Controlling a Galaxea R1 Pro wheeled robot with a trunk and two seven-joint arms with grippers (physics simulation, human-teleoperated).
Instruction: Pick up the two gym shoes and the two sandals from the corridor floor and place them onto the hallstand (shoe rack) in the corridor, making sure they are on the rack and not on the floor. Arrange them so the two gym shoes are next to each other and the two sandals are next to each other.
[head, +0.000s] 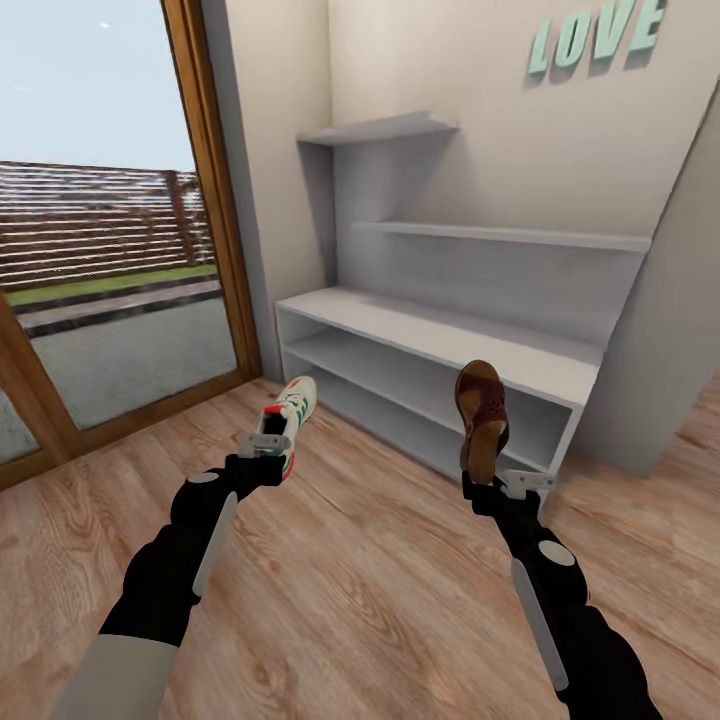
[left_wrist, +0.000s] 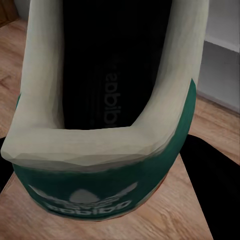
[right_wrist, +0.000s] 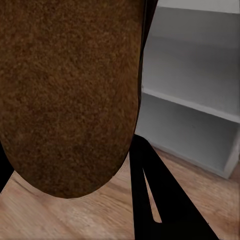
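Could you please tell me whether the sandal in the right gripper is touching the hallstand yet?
Apart. In the right wrist view, the sandal hangs above the floor, with bare planks showing between it and the hallstand.

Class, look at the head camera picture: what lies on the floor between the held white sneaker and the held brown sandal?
Nothing: in the head view, only bare wood-plank floor separates the white green-striped sneaker and the brown sandal, with the pale grey shoe rack behind.

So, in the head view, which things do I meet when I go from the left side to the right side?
Glass door → gym shoe in the left gripper → sandal in the right gripper. The hallstand stands behind both shoes, the LOVE letters above it.
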